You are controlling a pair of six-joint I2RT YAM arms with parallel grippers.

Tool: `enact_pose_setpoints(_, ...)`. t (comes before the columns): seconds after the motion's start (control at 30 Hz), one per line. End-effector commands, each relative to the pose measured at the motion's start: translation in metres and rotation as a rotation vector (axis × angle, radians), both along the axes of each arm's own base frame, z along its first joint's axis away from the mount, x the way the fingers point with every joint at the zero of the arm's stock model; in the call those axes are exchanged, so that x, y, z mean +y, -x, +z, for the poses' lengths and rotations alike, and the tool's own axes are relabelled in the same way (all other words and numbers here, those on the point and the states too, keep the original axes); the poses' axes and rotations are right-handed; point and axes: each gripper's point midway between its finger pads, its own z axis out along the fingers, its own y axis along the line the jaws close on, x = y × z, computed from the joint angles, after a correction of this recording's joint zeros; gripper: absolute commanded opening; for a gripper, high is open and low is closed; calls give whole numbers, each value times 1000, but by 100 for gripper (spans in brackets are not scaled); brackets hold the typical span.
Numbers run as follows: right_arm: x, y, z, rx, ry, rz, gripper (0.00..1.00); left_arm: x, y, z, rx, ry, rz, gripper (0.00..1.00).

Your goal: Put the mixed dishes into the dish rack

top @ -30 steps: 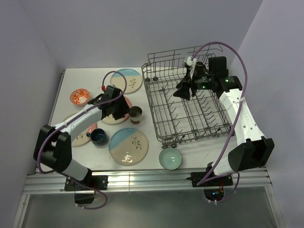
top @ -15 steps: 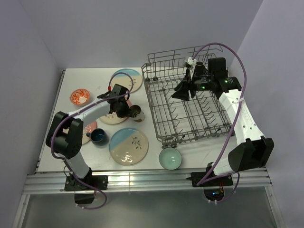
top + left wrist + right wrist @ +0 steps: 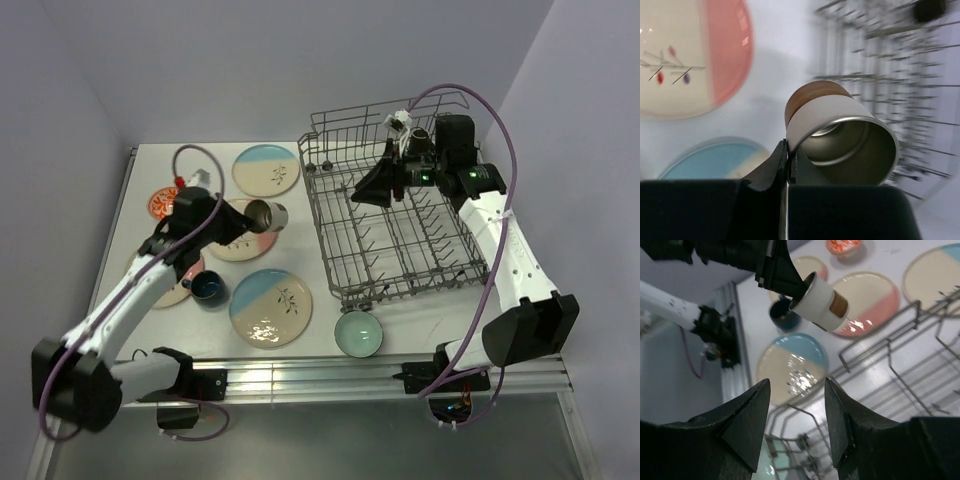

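Note:
My left gripper (image 3: 249,212) (image 3: 787,150) is shut on the rim of the white mug with a brown base (image 3: 266,213) (image 3: 840,135) (image 3: 821,301). The mug hangs on its side above the table, left of the dish rack (image 3: 318,215). My right gripper (image 3: 372,190) (image 3: 797,390) hovers open and empty over the rack's left part. On the table lie a blue plate (image 3: 265,168) at the back, a pink plate (image 3: 238,243) under the mug, a second blue plate (image 3: 270,306) in front and a dark-blue mug (image 3: 207,287). The orange-red bowl (image 3: 160,204) is partly hidden by my left arm.
A pale teal bowl (image 3: 358,333) sits near the front edge, just before the rack's front left corner. Another pink plate (image 3: 172,288) lies partly under my left arm. Purple walls close in the table at the back and both sides.
My left gripper has shut on the white, brown-based mug's rim and lifted it off the table, tipped on its side. The left arm's elbow swung outward. My right gripper shifted slightly left.

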Motion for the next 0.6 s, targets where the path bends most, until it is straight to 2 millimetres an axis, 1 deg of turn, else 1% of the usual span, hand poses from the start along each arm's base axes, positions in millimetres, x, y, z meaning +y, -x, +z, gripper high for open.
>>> enact_pose_setpoints(0.0, 30, 5, 33, 140, -139, 26, 55, -12, 5, 73, -312, 219, -117, 0)
enact_pose_setpoints(0.03, 36, -2, 40, 125, -170, 18, 55, -13, 16, 102, -426, 278, -155, 0)
enact_pose_setpoints(0.07, 42, -2, 45, 237, -208, -5, 55, -16, 24, 96, -455, 313, -191, 0)
enact_pose_setpoints(0.1, 50, 0, 46, 303, -232, 16, 56, -21, 34, 107, -492, 381, -236, 0)
enact_pose_setpoints(0.13, 56, -7, 63, 265, -287, 25, 57, -23, 39, 133, -606, 438, -272, 0)
enact_pose_setpoints(0.17, 60, -6, 66, 448, -348, -7, 61, -25, 45, 132, -624, 473, -298, 0)
enact_pose_setpoints(0.2, 65, -6, 69, 509, -389, -3, 63, -28, 49, 139, -646, 510, -327, 0)
enact_pose_setpoints(0.23, 72, -1, 79, 450, -454, 48, 74, -34, 56, 153, -691, 573, -380, 0)
enact_pose_setpoints(0.27, 75, 3, 87, 559, -501, 49, 78, -36, 60, 154, -700, 603, -405, 0)
enact_pose_setpoints(0.3, 78, 1, 85, 595, -519, 44, 79, -38, 64, 161, -696, 655, -417, 0)
enact_pose_setpoints(0.33, 83, 1, 85, 620, -534, 39, 82, -40, 66, 163, -703, 678, -444, 0)
enact_pose_setpoints(0.37, 85, -1, 81, 641, -535, 28, 83, -40, 72, 175, -763, 701, -468, 0)
enact_pose_setpoints(0.43, 89, 0, 74, 656, -532, 21, 87, -41, 75, 184, -782, 720, -493, 0)
enact_pose_setpoints(0.5, 92, 2, 70, 680, -535, 27, 90, -43, 78, 188, -794, 719, -513, 0)
enact_pose_setpoints(0.53, 93, 3, 67, 685, -534, 29, 93, -43, 79, 190, -798, 721, -523, 0)
enact_pose_setpoints(0.57, 97, 6, 65, 689, -530, 34, 93, -44, 80, 191, -799, 723, -537, 0)
